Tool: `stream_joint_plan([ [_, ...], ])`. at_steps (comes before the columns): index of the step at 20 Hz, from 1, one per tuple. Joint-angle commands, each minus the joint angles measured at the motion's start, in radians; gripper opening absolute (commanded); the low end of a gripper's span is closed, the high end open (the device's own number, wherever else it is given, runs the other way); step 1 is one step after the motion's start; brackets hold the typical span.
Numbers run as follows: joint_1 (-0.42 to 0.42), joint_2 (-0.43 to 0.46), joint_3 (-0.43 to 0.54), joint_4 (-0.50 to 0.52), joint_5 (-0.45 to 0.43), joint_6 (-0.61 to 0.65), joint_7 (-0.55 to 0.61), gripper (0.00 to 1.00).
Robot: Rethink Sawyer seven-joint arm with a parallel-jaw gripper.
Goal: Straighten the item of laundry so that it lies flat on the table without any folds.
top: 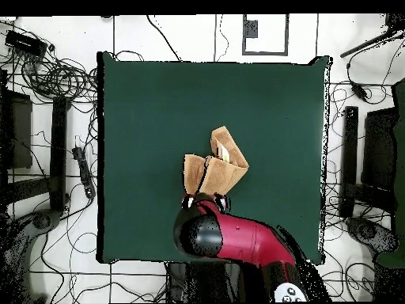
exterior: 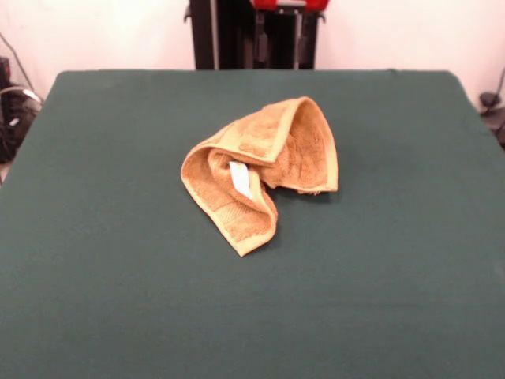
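The orange-tan towel (exterior: 260, 170) lies crumpled near the middle of the dark green table (exterior: 110, 253). It is folded over itself into a raised hood, with one corner pointing toward the front edge and its white tag (exterior: 241, 179) showing in the fold. In the overhead view the towel (top: 215, 166) sits just beyond the end of the red and black arm (top: 237, 241), which reaches in over the table's (top: 142, 119) bottom edge. The gripper (top: 206, 206) is at the arm's end, close to the towel's near edge and mostly hidden under the arm. The front view shows part of it.
The robot's black pedestal (exterior: 252, 35) stands behind the table's far edge. Cables and black stands (top: 59, 150) lie on the floor on both sides of the table in the overhead view.
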Motion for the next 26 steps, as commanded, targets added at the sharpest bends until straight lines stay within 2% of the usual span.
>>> stream_joint_plan([
  [1,0.065,0.101,0.004,-0.082,0.034,0.021,0.196,1.0],
  [13,0.115,0.215,-0.029,-0.191,0.078,0.025,0.223,1.0],
  [18,0.101,0.27,-0.02,-0.238,0.091,0.023,0.21,1.0],
  [26,0.107,0.291,-0.039,-0.258,0.099,0.035,0.217,1.0],
])
